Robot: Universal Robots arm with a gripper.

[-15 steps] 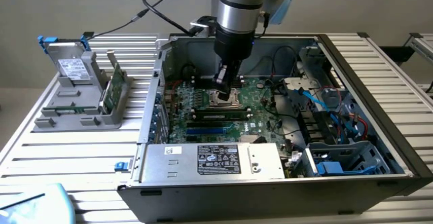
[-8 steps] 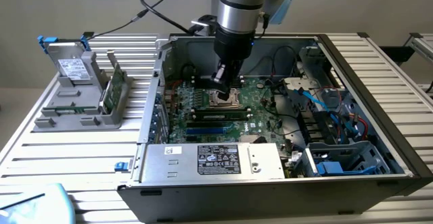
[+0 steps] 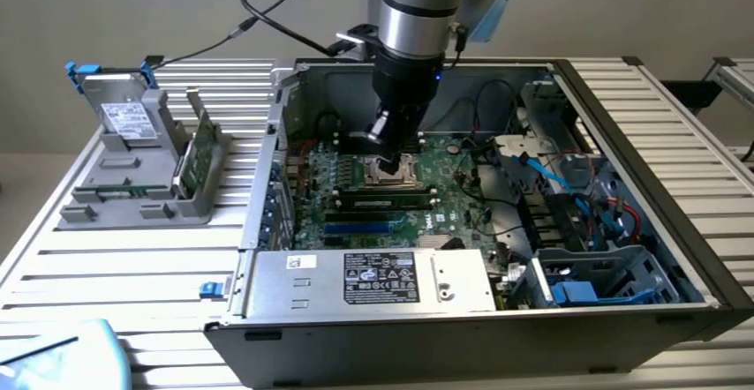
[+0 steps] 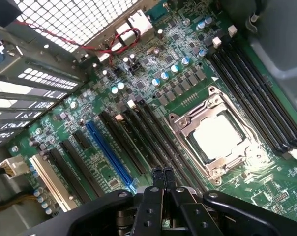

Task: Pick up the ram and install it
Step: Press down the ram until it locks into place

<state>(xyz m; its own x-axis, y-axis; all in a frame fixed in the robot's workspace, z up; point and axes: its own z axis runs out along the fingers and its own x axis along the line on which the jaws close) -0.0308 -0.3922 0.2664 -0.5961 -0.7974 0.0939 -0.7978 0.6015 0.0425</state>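
- Exterior view: The arm's gripper hangs inside the open computer case, low over the motherboard and just at the twelve o'clock edge of the processor socket.
- The ram appears to be the slim green stick standing on edge in the grey holder. The holder sits on the slatted worktop at nine o'clock of the case, toward the exterior view's left and well apart from the gripper.
- Wrist view: The gripper has its fingers clenched tip to tip with nothing between them. They are poised above the long black memory slots that run alongside the silver processor socket, and a blue expansion slot lies just beyond those.
- Step in hand, as judged: the pick-up is not yet made. The gripper is empty over the board while the stick waits in its holder, so the moment reads as a pass over the install site.
- What a grasp calls for, as judged: the fingers parted, the gripper brought over the holder, and a pinch across the stick's thin faces near its upper edge. The stick must be kept square so that it can later line up with a slot.
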